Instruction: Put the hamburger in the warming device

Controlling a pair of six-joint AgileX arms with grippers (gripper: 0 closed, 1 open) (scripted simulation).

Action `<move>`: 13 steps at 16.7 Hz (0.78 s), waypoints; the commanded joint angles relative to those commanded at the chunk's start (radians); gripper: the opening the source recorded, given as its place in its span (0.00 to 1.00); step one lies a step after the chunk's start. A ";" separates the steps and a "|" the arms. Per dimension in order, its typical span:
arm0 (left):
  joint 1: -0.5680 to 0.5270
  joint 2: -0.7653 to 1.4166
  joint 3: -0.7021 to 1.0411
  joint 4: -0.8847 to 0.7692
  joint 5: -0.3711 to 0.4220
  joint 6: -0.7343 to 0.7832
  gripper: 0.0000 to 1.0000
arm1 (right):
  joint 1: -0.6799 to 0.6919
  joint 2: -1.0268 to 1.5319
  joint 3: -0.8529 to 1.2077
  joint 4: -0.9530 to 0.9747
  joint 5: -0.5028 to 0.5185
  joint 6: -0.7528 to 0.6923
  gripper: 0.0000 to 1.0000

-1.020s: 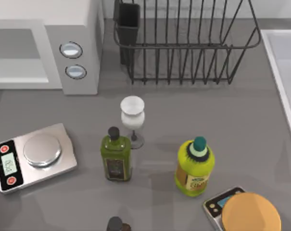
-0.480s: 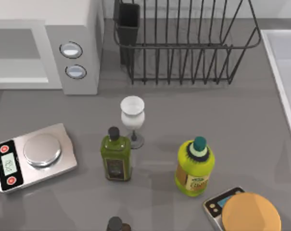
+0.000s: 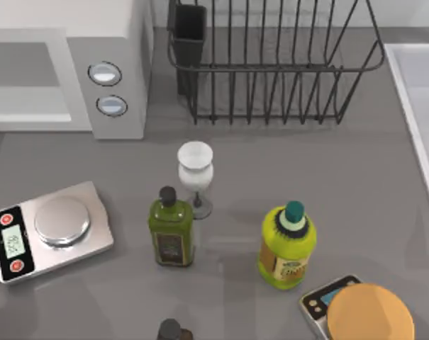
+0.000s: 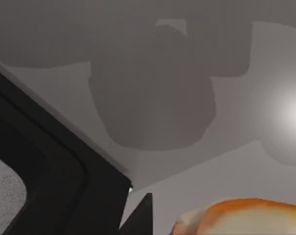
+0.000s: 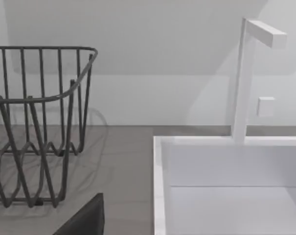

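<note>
The hamburger [image 3: 370,315] is out of the top view. Its orange-brown bun edge [image 4: 240,218] appears close up in the left wrist view, beside a dark tip of my left gripper [image 4: 138,218] and a black-edged body [image 4: 50,186]. The warming device, a white microwave [image 3: 118,42], stands at the back left with its grey window door [image 3: 23,74] and two round knobs [image 3: 105,73]. A dark part of my right gripper [image 5: 84,220] shows in the right wrist view, near the sink.
A black wire dish rack [image 3: 271,64] stands at the back centre. A white goblet [image 3: 195,173], a green oil bottle [image 3: 171,230] and a yellow bottle [image 3: 287,244] stand mid-table. A silver scale [image 3: 51,230] lies front left, a white sink [image 3: 420,99] and its tap [image 5: 245,78] at right.
</note>
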 joint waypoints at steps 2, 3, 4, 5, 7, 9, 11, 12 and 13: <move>-0.013 0.025 -0.008 0.116 0.022 -0.091 0.00 | 0.000 0.000 0.000 0.000 0.000 0.000 1.00; -0.023 0.042 -0.014 0.189 0.035 -0.142 0.00 | 0.000 0.000 0.000 0.000 0.000 0.000 1.00; -0.037 0.061 -0.021 0.271 0.049 -0.196 0.00 | 0.000 0.000 0.000 0.000 0.000 0.000 1.00; -0.052 0.082 -0.029 0.362 0.064 -0.252 0.00 | 0.000 0.000 0.000 0.000 0.000 0.000 1.00; -0.085 0.130 -0.048 0.562 0.095 -0.372 0.00 | 0.000 0.000 0.000 0.000 0.000 0.000 1.00; -0.119 0.184 -0.069 0.779 0.125 -0.498 0.00 | 0.000 0.000 0.000 0.000 0.000 0.000 1.00; -0.150 0.244 -0.090 0.999 0.153 -0.624 0.00 | 0.000 0.000 0.000 0.000 0.000 0.000 1.00; -0.165 0.275 -0.101 1.108 0.165 -0.686 0.00 | 0.000 0.000 0.000 0.000 0.000 0.000 1.00; -0.179 0.307 -0.112 1.213 0.176 -0.746 0.00 | 0.000 0.000 0.000 0.000 0.000 0.000 1.00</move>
